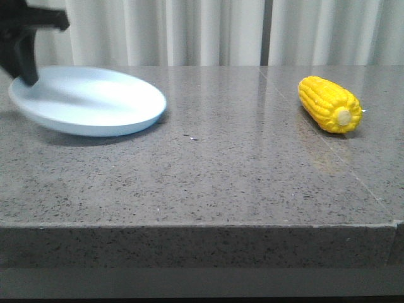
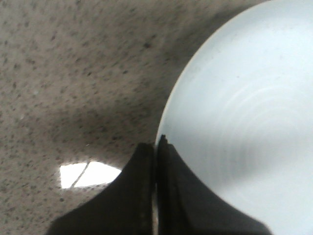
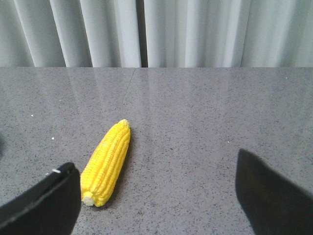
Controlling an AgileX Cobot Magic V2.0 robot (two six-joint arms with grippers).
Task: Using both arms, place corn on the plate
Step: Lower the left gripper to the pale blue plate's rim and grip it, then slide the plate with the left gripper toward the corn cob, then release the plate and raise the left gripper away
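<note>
The pale blue-white plate (image 1: pixel 88 101) is at the left of the grey table. My left gripper (image 1: pixel 25 66) is shut on the plate's far left rim. In the left wrist view the black fingers (image 2: pixel 142 196) pinch the edge of the plate (image 2: pixel 244 122), with my left gripper (image 2: pixel 156 147) closed tight on it. The yellow corn (image 1: pixel 329 104) lies on the table at the right, its pale cut end toward the front. In the right wrist view my right gripper (image 3: pixel 155 164) is open wide and empty. The corn (image 3: pixel 107 164) lies just inside its one finger, apart from it. The right gripper is out of the front view.
The grey speckled table (image 1: pixel 221 170) runs to a front edge low in the front view. White curtains (image 1: pixel 208 31) hang behind it. A bright reflection (image 2: pixel 88 175) lies on the table beside the left fingers.
</note>
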